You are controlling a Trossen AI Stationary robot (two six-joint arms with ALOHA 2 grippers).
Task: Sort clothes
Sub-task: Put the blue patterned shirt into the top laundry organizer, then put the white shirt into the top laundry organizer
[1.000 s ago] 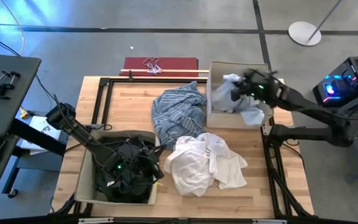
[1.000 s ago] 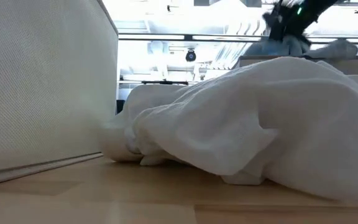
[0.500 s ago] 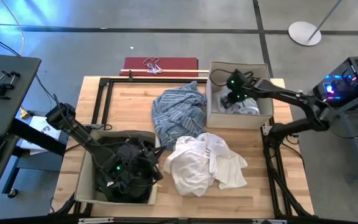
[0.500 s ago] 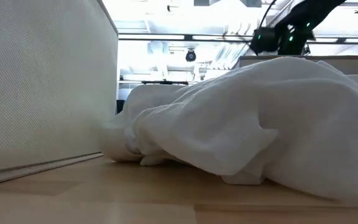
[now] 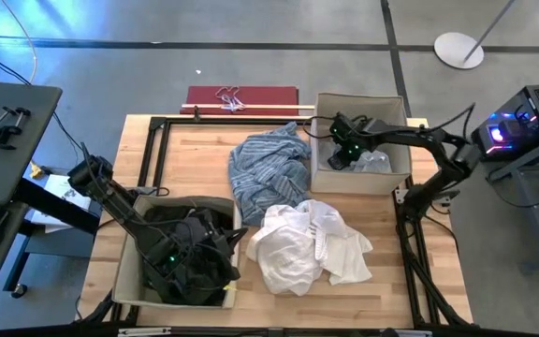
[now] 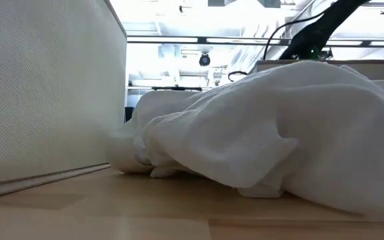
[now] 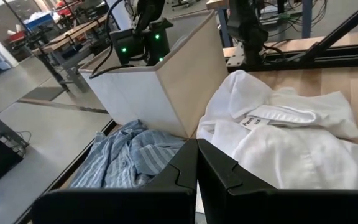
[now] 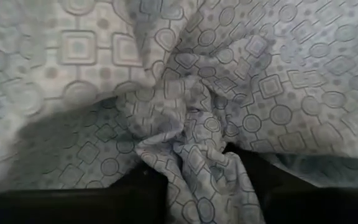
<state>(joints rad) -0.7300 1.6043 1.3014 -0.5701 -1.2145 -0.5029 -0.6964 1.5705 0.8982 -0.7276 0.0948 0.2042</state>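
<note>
Right gripper [image 5: 342,150] is down inside the far box [image 5: 396,178], over a pale garment [image 5: 374,162] lying in it; fingers can't be made out. Left gripper [image 5: 178,255] is shut and held up above the near box [image 5: 124,281], over a heap of dark clothes [image 5: 195,271]. Between the two boxes, the blue striped shirt [image 5: 265,173] lies crumpled on the table [image 5: 195,159], and the white pieces [image 5: 302,248] sit bunched just in front of it, touching.
</note>
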